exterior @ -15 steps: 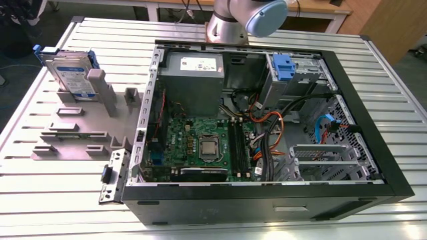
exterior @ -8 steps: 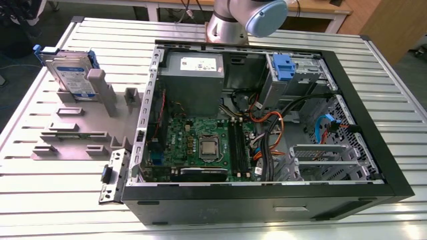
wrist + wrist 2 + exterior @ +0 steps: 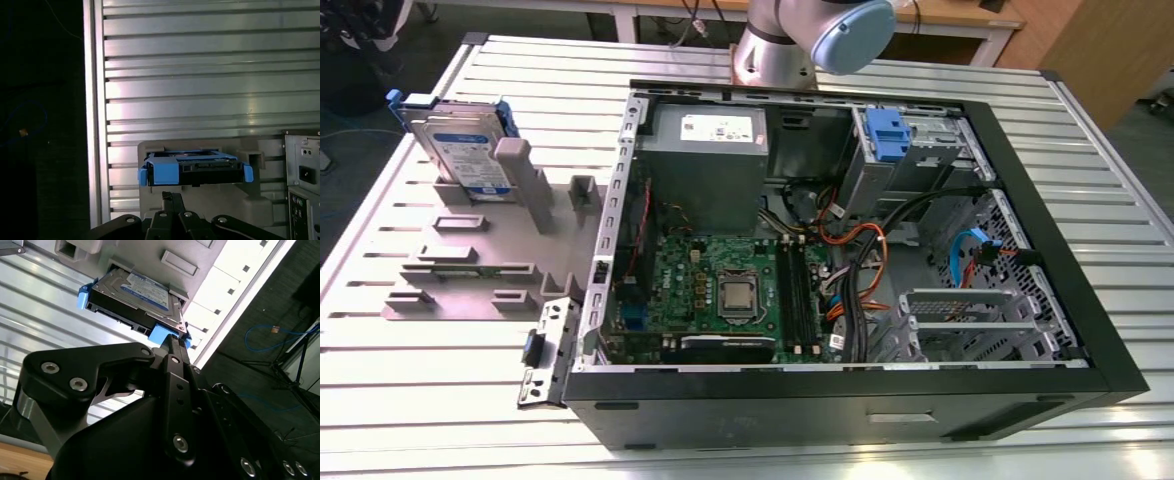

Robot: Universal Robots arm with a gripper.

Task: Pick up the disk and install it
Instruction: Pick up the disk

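Gripper [image 3: 172, 196] first: in both wrist views we see its black fingers [image 3: 169, 202] drawn together with nothing between them, aimed at the disk [image 3: 200, 167] but apart from it. We therefore judge the step in hand to be the reach for the pick-up, with none of the installing done. In the exterior view the disk stands on its edge in a grey holder [image 3: 494, 270] on the slatted table [image 3: 1094, 180], at the exterior view's left of the open computer case [image 3: 854, 385], label showing and framed by its blue bracket. To do this step well, we think the jaws must be spread wide enough before they come near, since closed as they are they would only knock the drive. They should then straddle the upper edge squarely, pads on the flat faces or on the bracket (we cannot tell from these pictures which offers the better hold). We would keep the approach in line with the holder's slot, because a tilted grasp is likely to jam the drive against the grey posts when it is lifted. A smooth metal body may slip, so a firm, centred grip matters. The arm [image 3: 814, 40] shows at the far side of the case, by the table's edge
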